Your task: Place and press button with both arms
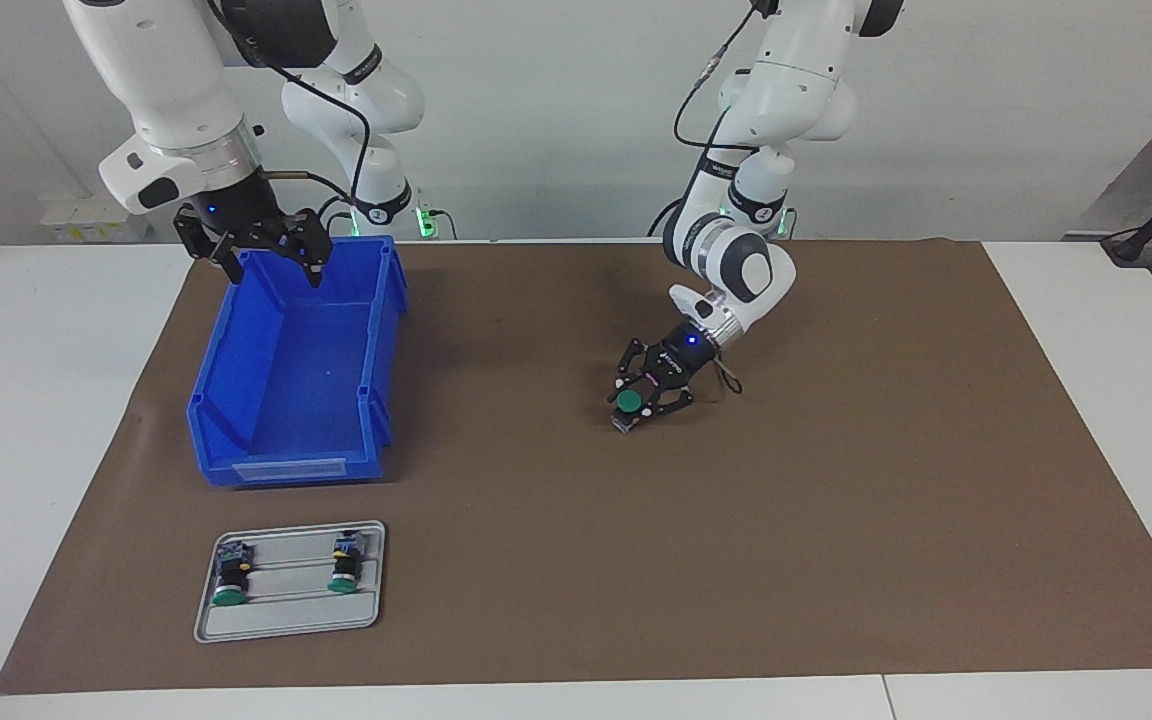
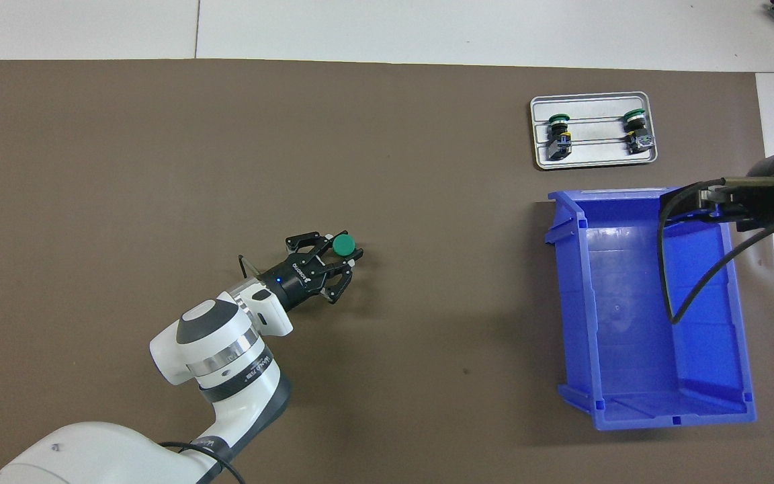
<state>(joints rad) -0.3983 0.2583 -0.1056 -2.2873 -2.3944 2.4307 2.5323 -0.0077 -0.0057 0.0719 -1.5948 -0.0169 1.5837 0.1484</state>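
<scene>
**Left claw at the button mid-mat, right claw waiting over the bin**

Facing view: the left claw (image 1: 644, 401) sits low over the brown mat (image 1: 836, 480) near the middle of the counter (image 1: 56, 400), its fingers on either side of the button (image 1: 627, 405), which stands green cap up with its base on the mat. Whether they still pinch it or have just let go, I cannot tell. The right claw (image 1: 271, 262) waits, spread wide and empty, above the blue bin (image 1: 296, 370) at its end nearer the grey tray.

Overhead view: the button's green cap (image 2: 342, 246) shows between the left claw's (image 2: 337, 263) fingers. Two more buttons (image 2: 558, 134) lie in the grey tray (image 2: 592, 161), just farther from the robots than the bin (image 2: 649, 302).
</scene>
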